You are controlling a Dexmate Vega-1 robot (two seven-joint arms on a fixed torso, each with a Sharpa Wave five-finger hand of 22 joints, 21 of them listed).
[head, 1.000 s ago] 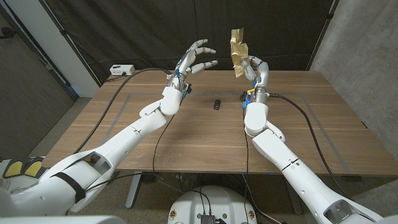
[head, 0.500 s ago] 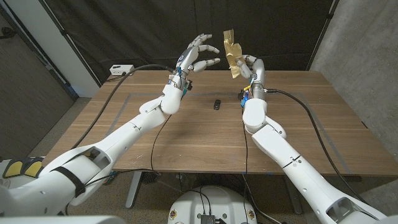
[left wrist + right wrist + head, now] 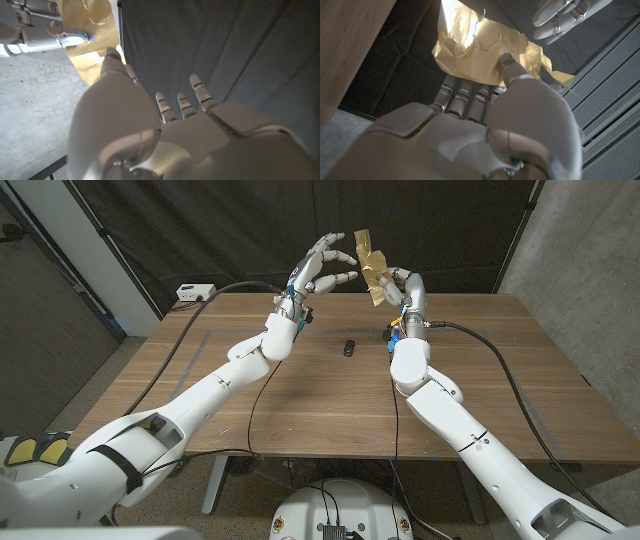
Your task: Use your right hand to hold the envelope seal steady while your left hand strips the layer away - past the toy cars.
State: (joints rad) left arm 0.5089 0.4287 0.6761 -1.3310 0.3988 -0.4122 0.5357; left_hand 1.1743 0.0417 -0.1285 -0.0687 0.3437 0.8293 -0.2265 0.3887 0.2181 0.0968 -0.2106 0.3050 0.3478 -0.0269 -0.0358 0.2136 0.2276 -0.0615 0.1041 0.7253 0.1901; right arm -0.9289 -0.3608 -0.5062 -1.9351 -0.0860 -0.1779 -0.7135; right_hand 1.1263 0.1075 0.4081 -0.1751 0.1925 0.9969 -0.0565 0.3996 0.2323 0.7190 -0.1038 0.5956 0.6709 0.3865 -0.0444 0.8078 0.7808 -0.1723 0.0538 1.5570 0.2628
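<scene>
With your right hand (image 3: 404, 290) clamped on the gold envelope (image 3: 372, 265) held up above the table's (image 3: 300, 395) far side, bring your spread, empty left hand (image 3: 322, 268) in slowly and pinch what looks like the loose strip edge.

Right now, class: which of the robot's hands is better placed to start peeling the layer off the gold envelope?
The left hand: it is open, fingers apart, close beside the gold envelope. The right hand already holds the envelope up.
</scene>
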